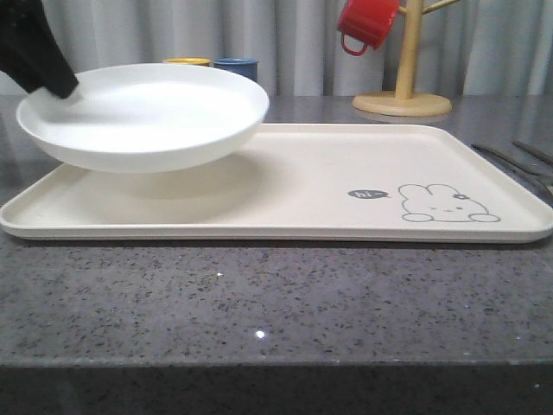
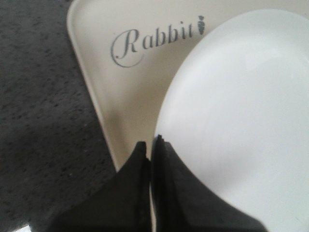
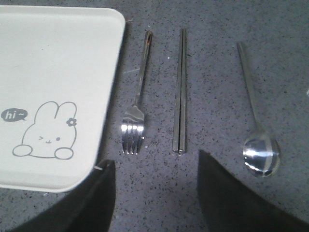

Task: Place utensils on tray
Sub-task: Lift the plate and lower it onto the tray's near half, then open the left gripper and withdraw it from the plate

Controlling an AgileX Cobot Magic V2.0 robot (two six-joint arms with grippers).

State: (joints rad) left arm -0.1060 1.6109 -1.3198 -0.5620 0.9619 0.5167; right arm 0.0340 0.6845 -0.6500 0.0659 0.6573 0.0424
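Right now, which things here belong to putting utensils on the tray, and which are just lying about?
For the job:
fork
chopsticks
spoon
tray
white plate, held over the tray by the left gripper

Not part of it:
red mug on the wooden stand
yellow mug
blue mug

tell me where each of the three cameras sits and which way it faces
Front view: facing forward over the table, at the tray and held plate; left tool at the plate's rim.
Left wrist view: on the left arm, looking down at its tool clamping the plate.
Right wrist view: looking down past the open right tool at fork, chopsticks, spoon.
All share the tray.
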